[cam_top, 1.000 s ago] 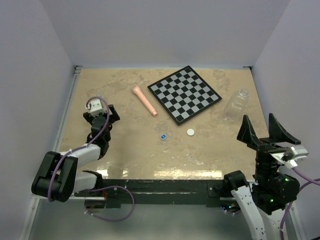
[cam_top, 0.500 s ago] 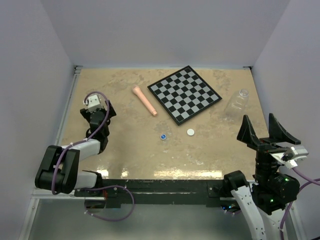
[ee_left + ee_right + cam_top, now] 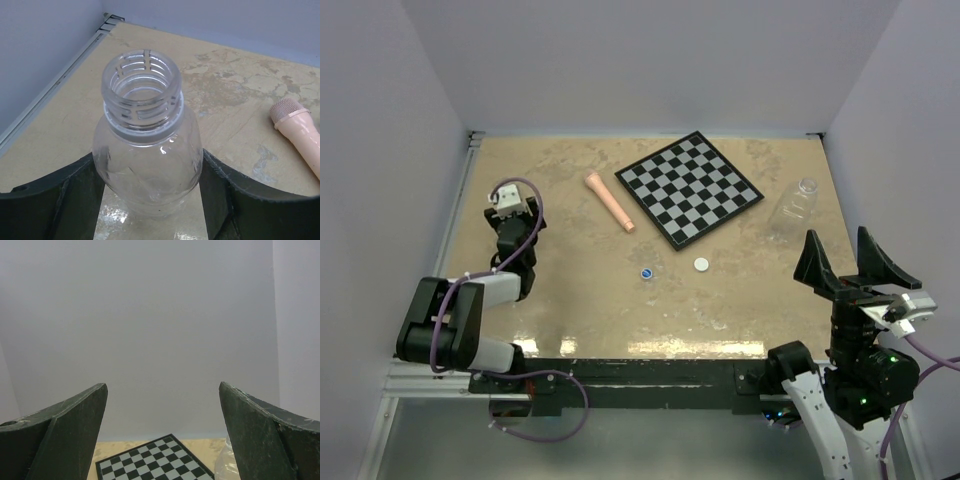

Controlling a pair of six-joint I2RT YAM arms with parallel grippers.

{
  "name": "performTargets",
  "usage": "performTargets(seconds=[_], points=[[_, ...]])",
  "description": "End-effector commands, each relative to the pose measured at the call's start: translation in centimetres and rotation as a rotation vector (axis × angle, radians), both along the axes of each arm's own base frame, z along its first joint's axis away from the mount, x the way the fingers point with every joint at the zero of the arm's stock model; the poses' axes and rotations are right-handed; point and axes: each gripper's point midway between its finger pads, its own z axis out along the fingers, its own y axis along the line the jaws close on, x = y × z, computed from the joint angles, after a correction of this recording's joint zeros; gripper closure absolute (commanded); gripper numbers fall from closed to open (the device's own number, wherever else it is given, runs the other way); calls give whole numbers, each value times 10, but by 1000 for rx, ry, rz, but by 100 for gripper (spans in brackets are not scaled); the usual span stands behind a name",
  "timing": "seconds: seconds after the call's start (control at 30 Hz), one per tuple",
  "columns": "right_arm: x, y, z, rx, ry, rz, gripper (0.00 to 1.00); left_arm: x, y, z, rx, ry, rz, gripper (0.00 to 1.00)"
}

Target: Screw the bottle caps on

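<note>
Far left of the bench, my left end effector is closed in on the small bottle, which stands upright with its threaded neck open, and in the wrist view both fingers look to be touching its sides. My worry there is that it's thin clear plastic, so too much squeeze could dent it or pop it out sideways, and too little would probably let it spin once a cap gets twisted on. The pink stick lies just beyond it but is well clear. Mid-bench, the blue cap and white cap lie flat near the front corner of the chessboard. They're tiny and low, so a pinch could easily skid one away, and I can't tell yet which cap fits which neck, so a mix-up or cross-threading seems likely. The big bottle is over on the right past the board, and I can't tell if it's lying down. If it is, it might roll when nudged. The right end effector hangs raised at the right edge, jaws spread wide, holding nothing
</note>
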Motion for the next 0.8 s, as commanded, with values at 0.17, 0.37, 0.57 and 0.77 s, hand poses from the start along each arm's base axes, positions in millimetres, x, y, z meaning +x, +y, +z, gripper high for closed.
performTargets(seconds=[0.17,0.37,0.57,0.77], points=[[-9,8,8,-24,-46,45,1,3,-21,81,14,-199,-142,36],[3,39,10,-117,-17,168,1,-4,-68,133,48,-206,-423,37],[37,98,8,-239,139,422,1,-31,-118,162,151,-147,-759,38],[66,152,-7,-311,314,691,1,-74,-163,166,152,-146,-1029,40]])
